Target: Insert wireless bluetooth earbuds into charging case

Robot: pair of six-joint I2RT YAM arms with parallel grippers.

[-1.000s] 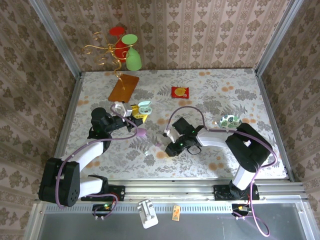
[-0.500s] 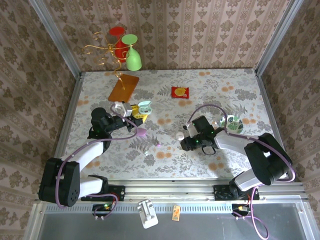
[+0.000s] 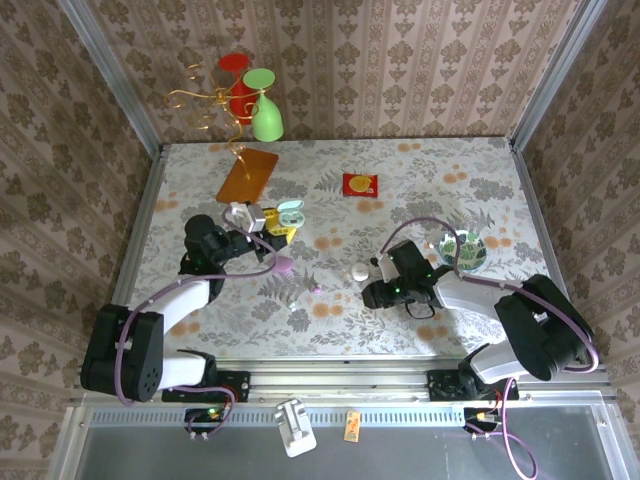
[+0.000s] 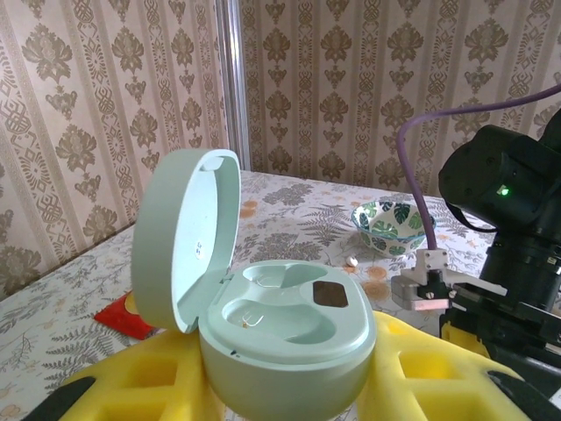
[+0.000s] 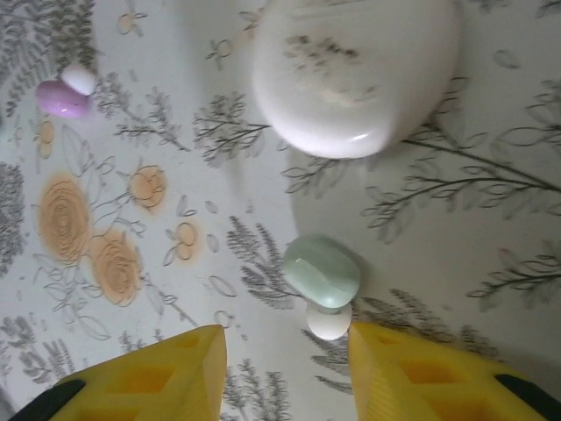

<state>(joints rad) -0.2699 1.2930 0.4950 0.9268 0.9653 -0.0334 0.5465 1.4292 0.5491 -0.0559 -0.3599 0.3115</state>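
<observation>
**A:** What is the right claw (image 5: pixel 285 344) doing?

**B:** Its yellow jaws stand apart with nothing between them, low over the table (image 5: pixel 491 175). The mint earbud (image 5: pixel 323 272) lies flat just beyond the tips, nearer the finger at lower right. I judge it lined up for a pinch.

**A:** And the left claw (image 4: pixel 289 399)?

**B:** Clamped on the mint charging case (image 4: pixel 289 338), lid (image 4: pixel 188 232) tipped back at frame left, wells facing up to receive buds.

**A:** Room to move?

**B:** The pale closed case (image 5: pixel 355 74) sits at the top of the frame, beyond the bud. A purple bud (image 5: pixel 60 98) lies upper left, well apart. Bare table spreads left of the mint one, and overhead both claws sit well inside the table's edges.
</observation>
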